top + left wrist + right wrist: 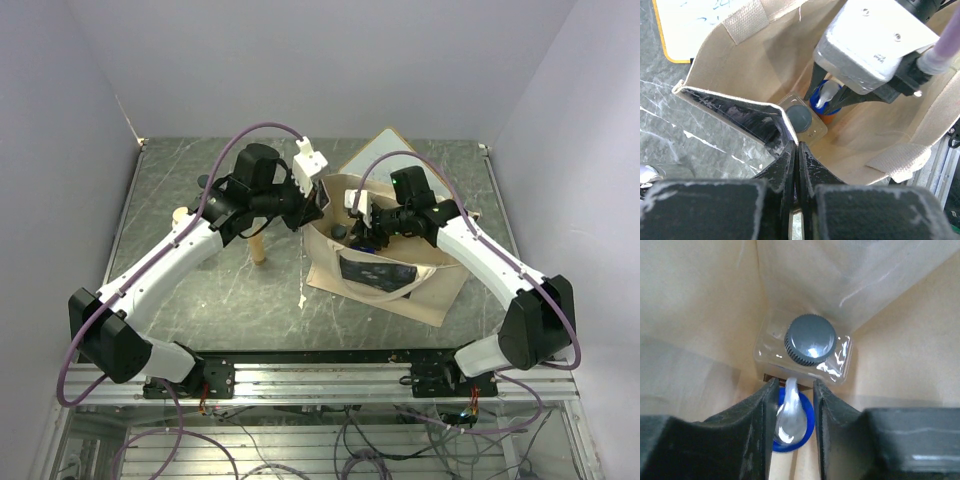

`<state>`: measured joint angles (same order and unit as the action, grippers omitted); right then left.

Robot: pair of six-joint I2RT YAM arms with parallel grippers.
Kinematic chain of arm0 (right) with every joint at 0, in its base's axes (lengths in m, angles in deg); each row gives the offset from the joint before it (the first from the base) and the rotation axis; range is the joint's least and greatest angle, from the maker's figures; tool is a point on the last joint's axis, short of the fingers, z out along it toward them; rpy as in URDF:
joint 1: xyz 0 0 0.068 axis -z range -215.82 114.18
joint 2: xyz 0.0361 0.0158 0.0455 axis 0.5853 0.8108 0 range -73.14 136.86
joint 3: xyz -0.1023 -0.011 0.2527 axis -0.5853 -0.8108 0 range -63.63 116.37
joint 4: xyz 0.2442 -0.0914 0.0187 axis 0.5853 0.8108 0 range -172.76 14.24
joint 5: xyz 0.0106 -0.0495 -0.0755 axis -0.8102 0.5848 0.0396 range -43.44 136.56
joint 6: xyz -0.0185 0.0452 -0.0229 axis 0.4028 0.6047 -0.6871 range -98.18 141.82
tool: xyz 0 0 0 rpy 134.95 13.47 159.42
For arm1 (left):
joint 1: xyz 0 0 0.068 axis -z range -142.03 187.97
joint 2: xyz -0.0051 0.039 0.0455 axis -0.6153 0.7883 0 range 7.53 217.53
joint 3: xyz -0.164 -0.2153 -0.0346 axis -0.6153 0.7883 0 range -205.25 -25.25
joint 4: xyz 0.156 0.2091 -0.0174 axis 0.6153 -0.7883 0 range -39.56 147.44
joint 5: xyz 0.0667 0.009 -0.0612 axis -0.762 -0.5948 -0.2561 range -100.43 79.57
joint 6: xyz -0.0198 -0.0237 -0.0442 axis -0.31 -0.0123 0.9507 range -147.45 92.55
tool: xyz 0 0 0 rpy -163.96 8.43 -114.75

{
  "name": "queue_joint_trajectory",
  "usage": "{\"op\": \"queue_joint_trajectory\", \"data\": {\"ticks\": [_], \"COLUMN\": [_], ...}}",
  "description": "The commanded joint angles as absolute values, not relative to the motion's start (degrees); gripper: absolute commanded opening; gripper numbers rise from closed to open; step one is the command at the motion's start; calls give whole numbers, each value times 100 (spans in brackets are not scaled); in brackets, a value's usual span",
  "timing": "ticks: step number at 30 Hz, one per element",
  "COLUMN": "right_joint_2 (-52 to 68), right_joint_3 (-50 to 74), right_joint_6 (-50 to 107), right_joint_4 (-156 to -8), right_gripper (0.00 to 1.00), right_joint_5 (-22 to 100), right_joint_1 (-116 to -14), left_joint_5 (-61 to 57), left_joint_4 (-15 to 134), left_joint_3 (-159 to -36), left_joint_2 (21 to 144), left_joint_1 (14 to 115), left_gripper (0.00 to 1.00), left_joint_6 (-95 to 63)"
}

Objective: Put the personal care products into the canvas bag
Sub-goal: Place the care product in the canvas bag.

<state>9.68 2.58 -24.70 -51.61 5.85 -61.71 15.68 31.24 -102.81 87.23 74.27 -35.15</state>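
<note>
The canvas bag (pixel 385 262) stands open at the table's middle right, dark print facing the front. My left gripper (pixel 317 207) is shut on the bag's left rim (pixel 740 102) and holds it open. My right gripper (pixel 359 228) reaches down inside the bag, partly open around the top of the orange bottle with the blue cap (pixel 792 416), which is low near the bag's floor; it also shows in the left wrist view (pixel 826 102). A clear bottle with a dark cap (pixel 809 341) stands on the bag floor right beside it. A cream cylinder (pixel 258 250) and a tan tube (pixel 180 213) are on the table to the left.
A white wood-framed board (pixel 385 150) lies under and behind the bag; its yellow-edged corner shows in the left wrist view (pixel 675 35). The grey marbled tabletop (pixel 230 300) stretches to the front left. A silver-capped item (pixel 649 176) sits at the left wrist view's edge.
</note>
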Motion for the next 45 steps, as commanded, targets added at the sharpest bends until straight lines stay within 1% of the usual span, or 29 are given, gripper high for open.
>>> {"op": "queue_joint_trajectory", "data": {"ticks": [1, 2, 3, 6, 9, 12, 13, 17, 20, 22, 23, 27, 32, 34, 36, 39, 42, 45], "right_joint_2": [1064, 1046, 1029, 961, 853, 691, 638, 432, 227, 66, 34, -76, -247, -303, -367, -467, -554, -687], "right_joint_3": [418, 462, 503, 611, 679, 788, 850, 1211, 1442, 1683, 1759, 2047, 2206, 2258, 2276, 2270, 2253, 2183], "right_joint_6": [-2432, -2392, -2356, -2249, -2149, -2025, -1953, -1699, -1565, -1470, -1451, -1346, -1116, -1015, -950, -821, -763, -789], "right_joint_4": [-4974, -4949, -4932, -4890, -4911, -4918, -4915, -4822, -4693, -4550, -4511, -4374, -4356, -4374, -4398, -4477, -4471, -4450], "right_gripper": [50, 55, 58, 62, 68, 74, 75, 79, 83, 85, 85, 86, 86, 86, 86, 86, 86, 86], "right_joint_5": [731, 713, 699, 652, 592, 541, 544, 623, 686, 679, 706, 884, 991, 1060, 1081, 1009, 965, 943], "right_joint_1": [-6183, -6188, -6199, -6227, -6227, -6228, -6228, -6227, -6228, -6227, -6221, -6209, -6129, -6091, -6049, -5940, -5896, -5889], "left_joint_5": [1614, 1605, 1606, 1605, 1609, 1682, 1685, 1706, 1737, 1529, 1350, 906, 710, 144, -501, -1059, -994, -660], "left_joint_4": [3134, 3160, 3178, 3200, 3161, 3166, 3176, 3021, 2785, 2599, 2536, 2386, 2373, 2483, 2582, 2619, 2451, 2258], "left_joint_3": [-10188, -10170, -10145, -10135, -10201, -10232, -10240, -10392, -10555, -10740, -10803, -10993, -11145, -11128, -11041, -10923, -10952, -11010], "left_joint_2": [8684, 8670, 8669, 8693, 8735, 8730, 8714, 8639, 8461, 8257, 8194, 7914, 7526, 7435, 7392, 7473, 7781, 8201], "left_joint_1": [7533, 7530, 7540, 7541, 7541, 7537, 7541, 7541, 7535, 7527, 7513, 7250, 6376, 5980, 5606, 5132, 4666, 4161], "left_gripper": [14, 14, 15, 17, 18, 22, 25, 41, 59, 80, 82, 86, 87, 90, 95, 100, 99, 99], "left_joint_6": [-3649, -3645, -3635, -3598, -3581, -3584, -3580, -3669, -3923, -4134, -4194, -4269, -3874, -3574, -3410, -3305, -3304, -3369]}}
